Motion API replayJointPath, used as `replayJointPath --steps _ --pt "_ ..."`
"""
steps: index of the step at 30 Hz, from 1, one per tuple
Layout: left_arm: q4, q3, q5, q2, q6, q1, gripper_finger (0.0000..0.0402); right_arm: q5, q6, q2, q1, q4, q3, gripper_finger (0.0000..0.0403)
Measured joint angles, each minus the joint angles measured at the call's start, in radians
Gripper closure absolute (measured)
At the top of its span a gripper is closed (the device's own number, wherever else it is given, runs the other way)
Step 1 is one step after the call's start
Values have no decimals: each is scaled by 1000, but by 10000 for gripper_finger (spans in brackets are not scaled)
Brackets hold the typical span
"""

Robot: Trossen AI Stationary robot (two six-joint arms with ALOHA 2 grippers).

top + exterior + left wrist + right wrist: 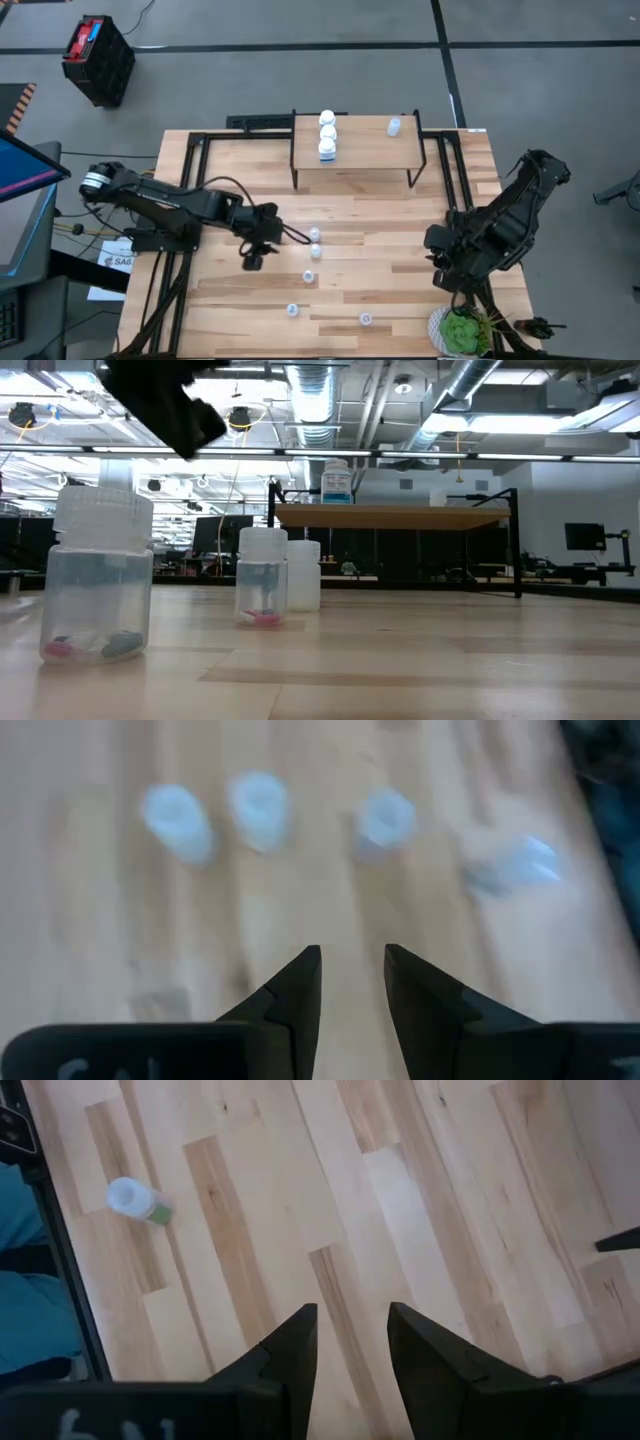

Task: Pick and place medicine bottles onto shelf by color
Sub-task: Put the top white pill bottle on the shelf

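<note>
The shelf (355,155) stands at the table's far middle. Three white bottles (327,133) stand in a row on its left part, and one pale blue bottle (393,126) stands on its right part. Several pale blue bottles stand loose on the table: two close together (315,242), then others (309,276), (292,311), (366,319) nearer the front. My left gripper (254,258) hovers left of them, open and empty. Its wrist view (352,960) shows several blurred bottles (260,808) ahead. My right gripper (443,278) is open and empty at the right, above bare table (352,1320).
A green plant (460,332) sits at the table's near right corner. The shelf's black legs (415,165) stand on the table. The low view shows three bottles up close (97,585), (262,575), (303,573). One bottle (135,1198) shows in the right wrist view.
</note>
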Motion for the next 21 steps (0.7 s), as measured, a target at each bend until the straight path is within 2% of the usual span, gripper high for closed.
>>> replayJointPath --steps 5,7,14,21 --pt "309 -119 -242 37 5 9 303 26 0 0 0 4 0 256" --pt "379 -130 -284 64 45 19 303 29 -1 0 0 5 0 256" --pt "417 -129 -186 176 73 64 303 32 0 1 0 19 0 256" --pt "483 -129 -209 337 44 79 303 33 -3 1 -1 18 0 255"
